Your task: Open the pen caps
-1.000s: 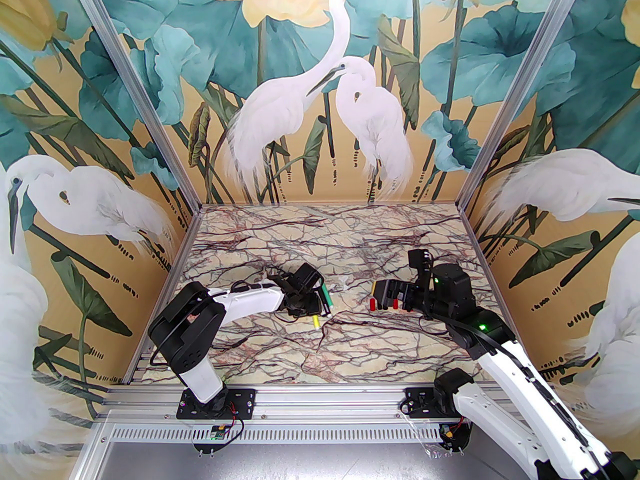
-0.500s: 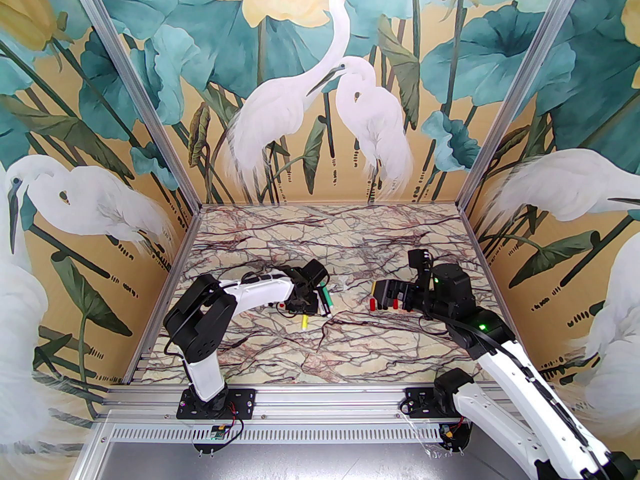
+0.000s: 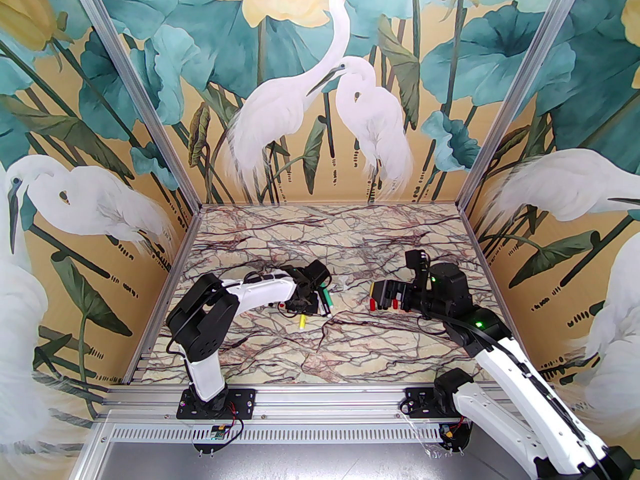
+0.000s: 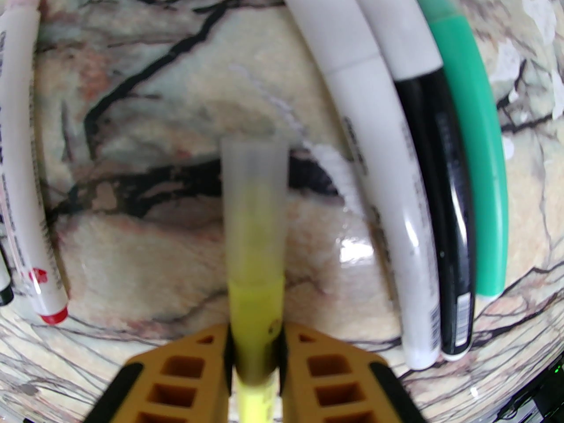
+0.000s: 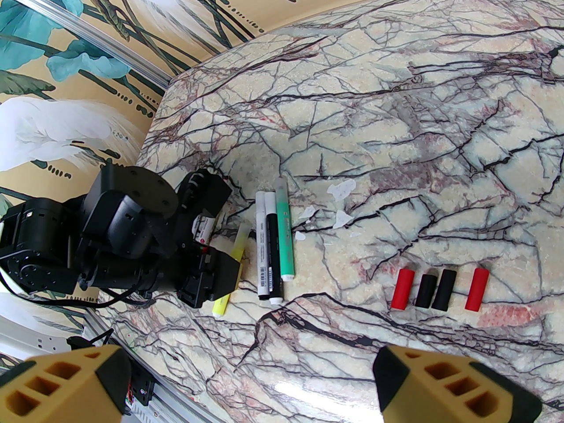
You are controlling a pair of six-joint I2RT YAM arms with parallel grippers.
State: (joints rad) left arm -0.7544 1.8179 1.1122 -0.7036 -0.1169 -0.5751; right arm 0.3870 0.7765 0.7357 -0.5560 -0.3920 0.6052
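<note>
My left gripper [image 4: 255,337] is shut on a yellow pen [image 4: 255,280] that lies low over the marble; a frosted clear cap [image 4: 254,170] covers its far end. To its right lie a white pen [image 4: 374,148], a black-and-white pen [image 4: 436,170] and a green pen [image 4: 471,148], side by side. A white pen with a red end [image 4: 26,192] lies on the left. Several loose caps stand in a row: red [image 5: 402,289], black [image 5: 425,290], black [image 5: 443,289], red [image 5: 476,289]. My right gripper [image 5: 251,368] hangs open above the table near them.
Whitish plastic scraps [image 5: 341,190] lie on the marble table [image 3: 320,358] beyond the pens. The left arm's black wrist [image 5: 128,236] sits over the pens' left side. Painted walls close the table on three sides, and bare marble lies toward the near edge.
The left arm has shifted a little to the right and turned its gripper, carrying the yellow pen a little leftward. The right arm has shifted slightly to the left.
</note>
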